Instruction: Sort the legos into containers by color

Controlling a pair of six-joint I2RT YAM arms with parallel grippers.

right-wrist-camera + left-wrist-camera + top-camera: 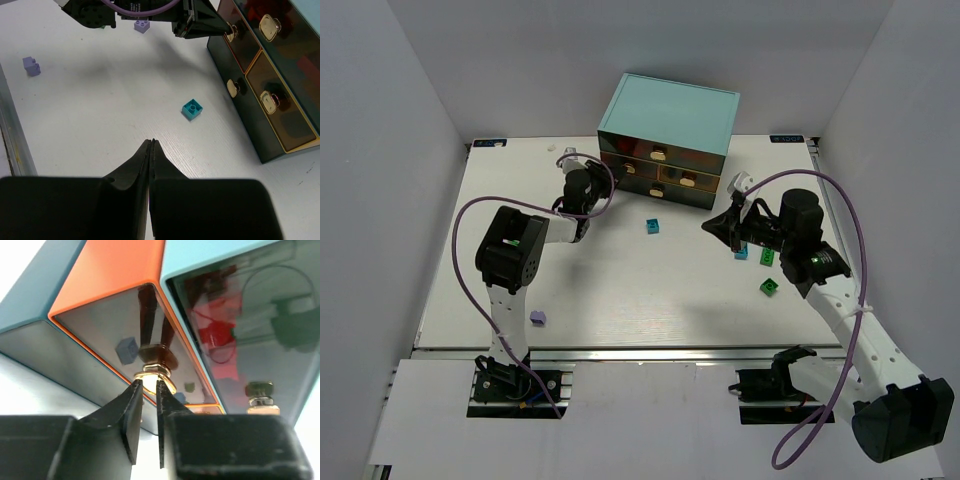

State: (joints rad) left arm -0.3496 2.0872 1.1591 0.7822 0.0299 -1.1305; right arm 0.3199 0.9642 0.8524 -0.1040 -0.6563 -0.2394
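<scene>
The light-teal cabinet (665,112) stands at the back with its dark-fronted drawers facing me. My left gripper (616,168) is closing on the tan handle (156,371) of an orange-sided drawer (107,277); its fingertips (135,390) are around the knob. The right wrist view also shows that gripper (226,32) at the handle. My right gripper (708,225) is shut and empty above the table (151,142). A teal brick (652,226) (192,109) lies ahead of it. A teal brick (741,252) and two green bricks (765,258) (769,288) lie under the right arm. A lavender brick (537,318) lies front left.
Three more drawers with tan handles (270,25) (232,87) (272,102) show in the cabinet front. Another lavender brick (142,25) lies by the left arm. Red shapes show through a neighbouring drawer front (217,335). White walls enclose the table.
</scene>
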